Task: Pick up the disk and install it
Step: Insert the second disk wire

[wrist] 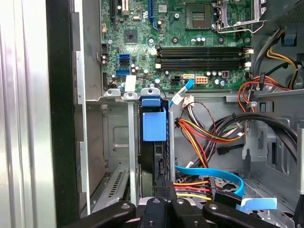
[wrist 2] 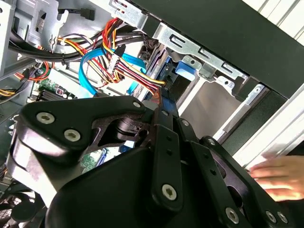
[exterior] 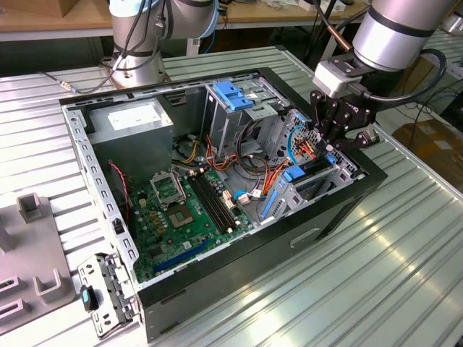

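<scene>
Disk [wrist: 154, 142] dark, flat, blue-framed, upright in grey metal bay [wrist: 116, 142], gripper [exterior: 334, 137] above.

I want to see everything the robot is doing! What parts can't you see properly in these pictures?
- The disk: standing edge-on in its bay in the first wrist view, so its label side is hidden.
- The gripper tips: in the exterior view, lost among cables; in both wrist views, its own black body covers them.
- A hand: cut off by the second wrist view's edge.
</scene>
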You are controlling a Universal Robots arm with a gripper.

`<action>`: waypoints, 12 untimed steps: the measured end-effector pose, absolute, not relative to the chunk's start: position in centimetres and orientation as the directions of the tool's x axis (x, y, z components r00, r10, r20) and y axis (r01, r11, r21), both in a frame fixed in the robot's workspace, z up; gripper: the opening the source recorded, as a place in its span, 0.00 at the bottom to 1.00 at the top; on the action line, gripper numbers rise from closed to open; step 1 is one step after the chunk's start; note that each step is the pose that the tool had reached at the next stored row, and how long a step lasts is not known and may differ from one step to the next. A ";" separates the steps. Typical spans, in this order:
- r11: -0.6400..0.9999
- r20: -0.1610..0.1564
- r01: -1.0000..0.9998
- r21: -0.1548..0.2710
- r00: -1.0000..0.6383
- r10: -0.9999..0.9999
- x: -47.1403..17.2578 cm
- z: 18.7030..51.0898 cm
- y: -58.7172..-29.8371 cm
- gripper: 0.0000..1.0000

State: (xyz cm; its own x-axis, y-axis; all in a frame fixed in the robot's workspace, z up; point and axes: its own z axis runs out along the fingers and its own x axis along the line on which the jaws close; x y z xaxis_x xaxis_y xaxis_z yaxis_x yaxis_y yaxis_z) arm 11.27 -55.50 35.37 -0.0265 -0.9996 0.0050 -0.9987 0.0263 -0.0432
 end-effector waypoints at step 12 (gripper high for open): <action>0.026 0.004 -0.999 -0.043 -0.027 -1.000 11.0 35.6 -55.5 0.11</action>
